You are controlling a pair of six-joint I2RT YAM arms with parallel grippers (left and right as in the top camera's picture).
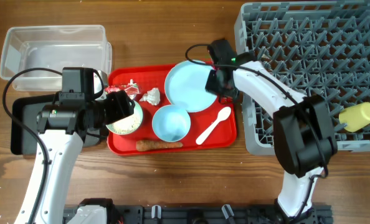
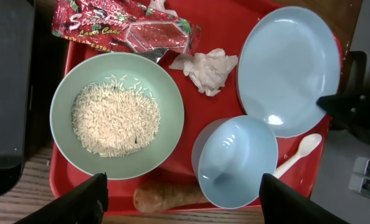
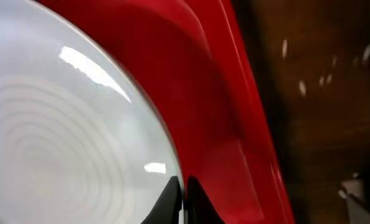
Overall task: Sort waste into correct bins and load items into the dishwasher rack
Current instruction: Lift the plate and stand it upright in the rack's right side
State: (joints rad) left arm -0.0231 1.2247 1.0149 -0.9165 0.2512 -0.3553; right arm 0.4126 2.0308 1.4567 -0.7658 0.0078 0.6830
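Fingers [image 2: 94, 199] of left gripper [image 1: 118, 107]: spread wide, empty, poised above pale green bowl [image 2: 165, 81]. The bowl is smooth plastic and carries loose rice grains [image 2: 113, 121], probably for tipping out.
Red tray [image 1: 126, 144]: crinkled foil wrapper [image 2: 123, 28], crumpled paper ball [image 2: 207, 67], rough carrot stick [image 2: 166, 198], glossy pale blue bowl [image 2: 235, 162].
Pale blue plate [image 2: 291, 68]: on the tray, flat, so right gripper [image 3: 180, 198] pinches its thin rim.
Peg-latticed grey rack [image 1: 309, 43]: yellow cup [image 1: 358, 116] lying among the pegs.

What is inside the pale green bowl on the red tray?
The pale green bowl holds white rice-like grains, spread in a patch across its middle, with bare inner wall around them. The bowl's bottom beneath the grains is covered and cannot be seen.
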